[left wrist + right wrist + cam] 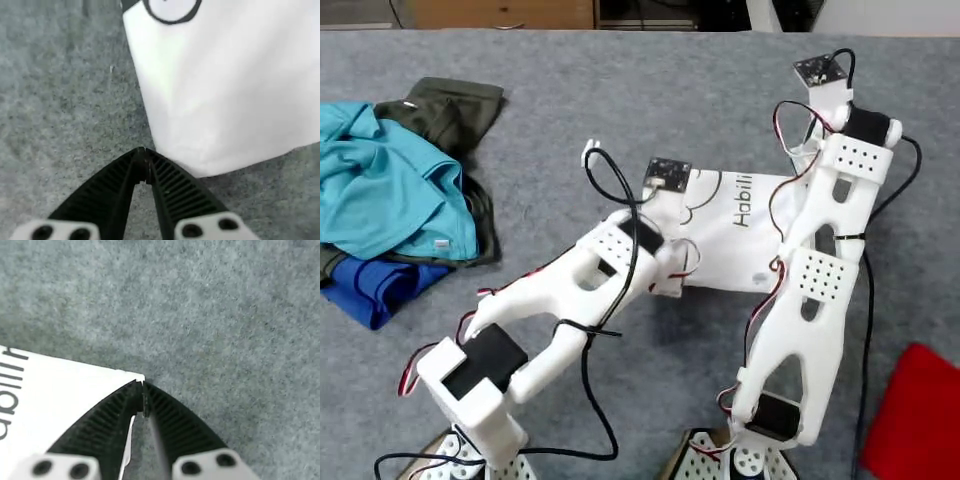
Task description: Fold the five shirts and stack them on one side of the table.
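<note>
Now the white shirt point(730, 235) lies flat on the tabletop point(620, 90), long axis from 9 to 3 o'clock, with the left end effector point(143, 165) at its 8 o'clock corner and the right end effector point(144, 400) at its 1 o'clock corner, both with jaws pressed together.

1. A robotics lab or workshop bench is suggested.
2. White printed arms point(820, 350) with exposed cables point(866, 340) are mounted at a grey felt-covered table point(620, 90).
3. Wooden furniture point(500, 12) is seen behind.
</note>
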### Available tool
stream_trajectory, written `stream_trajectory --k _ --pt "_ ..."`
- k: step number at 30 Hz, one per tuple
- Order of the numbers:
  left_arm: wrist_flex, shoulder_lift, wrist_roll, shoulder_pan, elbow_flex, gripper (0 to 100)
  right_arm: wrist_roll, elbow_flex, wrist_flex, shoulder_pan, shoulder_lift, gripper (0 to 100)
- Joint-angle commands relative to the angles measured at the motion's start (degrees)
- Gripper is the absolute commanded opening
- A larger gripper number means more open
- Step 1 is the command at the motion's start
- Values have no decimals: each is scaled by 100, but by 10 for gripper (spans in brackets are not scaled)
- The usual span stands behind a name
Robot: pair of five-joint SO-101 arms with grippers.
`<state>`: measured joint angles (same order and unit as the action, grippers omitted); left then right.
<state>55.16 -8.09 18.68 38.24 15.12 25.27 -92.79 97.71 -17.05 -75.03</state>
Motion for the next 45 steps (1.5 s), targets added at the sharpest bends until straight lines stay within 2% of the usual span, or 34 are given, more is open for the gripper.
stream_trajectory --k 1,5,11,20,26,34,37,42,45 --pt "756 259 44 -167 -1371 18 35 -277 -105 -75 154 5" --pt "1424 242 44 -237 -2549 18 35 -277 -105 -66 154 5" --pt "985 -655 88 -62 -2312 18 44 -242 -105 -31 119 5" --pt "1134 -2448 53 -158 -2347 18 44 -268 -378 -40 -154 5" --pt "1248 -2325 44 -220 -2708 18 220 -277 -387 -31 -180 5" --pt "1301 -1859 44 -255 -4193 18 167 -277 -343 -75 163 5" --pt "1222 -1895 44 -571 -4738 18 18 -277 -343 -119 312 5" --pt "-70 -2703 79 -1178 -4888 18 -141 -277 -176 -189 699 5" --pt "-888 -3389 79 -1266 -4914 18 -176 -277 167 -189 1068 5"
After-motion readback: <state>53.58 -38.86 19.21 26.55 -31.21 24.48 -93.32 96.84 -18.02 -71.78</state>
